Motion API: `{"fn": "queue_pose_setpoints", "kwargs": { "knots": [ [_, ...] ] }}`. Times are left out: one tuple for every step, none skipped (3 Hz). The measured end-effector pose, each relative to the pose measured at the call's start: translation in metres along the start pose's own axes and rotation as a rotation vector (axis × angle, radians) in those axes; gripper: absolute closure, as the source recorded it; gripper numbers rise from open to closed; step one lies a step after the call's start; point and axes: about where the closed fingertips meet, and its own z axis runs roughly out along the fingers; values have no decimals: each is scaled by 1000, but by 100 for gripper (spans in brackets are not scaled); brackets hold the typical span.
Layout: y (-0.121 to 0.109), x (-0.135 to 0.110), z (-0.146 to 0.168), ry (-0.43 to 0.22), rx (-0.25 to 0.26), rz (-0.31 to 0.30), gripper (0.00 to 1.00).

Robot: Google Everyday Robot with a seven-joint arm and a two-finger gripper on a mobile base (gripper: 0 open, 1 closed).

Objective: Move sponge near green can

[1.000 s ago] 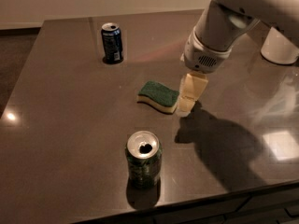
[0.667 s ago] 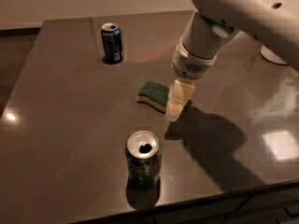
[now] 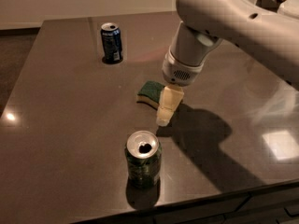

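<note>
The sponge, dark green on top over pale yellow foam, lies flat on the dark table near its middle. Its right end is hidden behind my gripper. My gripper hangs from the big white arm and points down at the table just right of and in front of the sponge. The green can stands upright near the front edge, silver top open, a short way in front of the gripper and the sponge.
A dark blue can stands upright at the back left of the table. A white object sits at the far right corner. The arm's shadow falls on the table to the right of the gripper.
The arm and gripper have moved left and toward the front, now covering the sponge's right end. The sponge and both cans have stayed where they were.
</note>
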Motion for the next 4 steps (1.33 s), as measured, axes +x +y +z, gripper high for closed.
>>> {"fn": "queue_pose_setpoints", "kwargs": {
  "knots": [
    [-3,-4,10,15,-20,-9,33],
    [-4,0,5,28,-14,-17,64],
    [-3,6,-10,30,7,-30,88],
    [17,14,-31,25,17,-57,100]
  ]
}}
